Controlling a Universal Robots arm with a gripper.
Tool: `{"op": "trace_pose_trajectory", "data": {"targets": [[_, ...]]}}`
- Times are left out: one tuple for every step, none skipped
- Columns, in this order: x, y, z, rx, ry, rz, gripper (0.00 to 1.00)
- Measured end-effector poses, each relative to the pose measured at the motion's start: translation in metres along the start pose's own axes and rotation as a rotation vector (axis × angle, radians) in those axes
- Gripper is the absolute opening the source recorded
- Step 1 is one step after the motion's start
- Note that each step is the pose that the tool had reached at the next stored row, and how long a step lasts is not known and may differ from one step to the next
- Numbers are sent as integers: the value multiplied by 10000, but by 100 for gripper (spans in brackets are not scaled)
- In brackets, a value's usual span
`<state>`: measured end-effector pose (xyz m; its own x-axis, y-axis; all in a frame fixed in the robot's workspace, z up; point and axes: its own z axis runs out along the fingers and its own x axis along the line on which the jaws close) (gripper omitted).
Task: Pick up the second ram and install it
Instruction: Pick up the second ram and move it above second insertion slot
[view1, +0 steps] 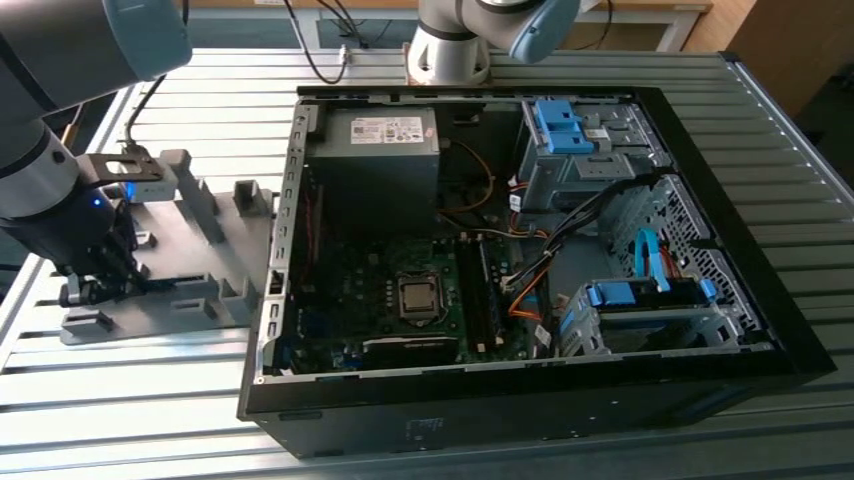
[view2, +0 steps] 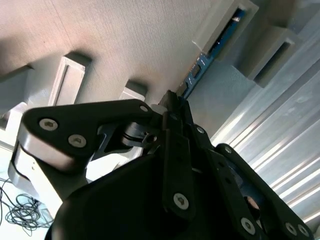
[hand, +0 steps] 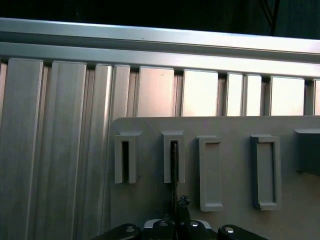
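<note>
The second ram (view2: 199, 66) stands on edge in a slotted block of the grey tray (view2: 125, 40), its blue-green board running toward my fingertips. In the first wrist view the second ram (hand: 174, 156) is a thin dark line inside the second slotted block of the tray (hand: 235, 170). My gripper (view2: 172, 97) is shut on the near end of the stick, which still sits in its slot. In the exterior view my gripper (view1: 91, 290) reaches down onto the tray (view1: 200, 230) at that view's left, beside the open computer case (view1: 534, 395).
The case lies open with its motherboard (view1: 400, 290) facing up, long memory slots (view1: 483, 285) beside the processor socket. Orange and blue cables (view1: 654, 265) and drive cages fill its right side. Ribbed metal tabletop (view1: 134, 400) surrounds tray and case. Several upright blocks (view1: 247, 200) rise from the tray.
</note>
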<state>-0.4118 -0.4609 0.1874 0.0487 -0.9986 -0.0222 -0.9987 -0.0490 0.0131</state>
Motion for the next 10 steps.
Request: {"op": "trace_pose_trajectory", "data": {"targets": [[0, 0, 0, 1, 0, 0, 14], [0, 0, 0, 0, 0, 0, 14], [0, 0, 0, 1, -1, 0, 14], [0, 0, 0, 1, 0, 0, 14], [0, 0, 0, 1, 0, 0, 14], [0, 1, 0, 0, 0, 0, 14], [0, 1, 0, 0, 0, 0, 14], [0, 1, 0, 1, 0, 15, 14], [0, 1, 0, 1, 2, 75, 14], [0, 1, 1, 4, 3, 198, 14]]}}
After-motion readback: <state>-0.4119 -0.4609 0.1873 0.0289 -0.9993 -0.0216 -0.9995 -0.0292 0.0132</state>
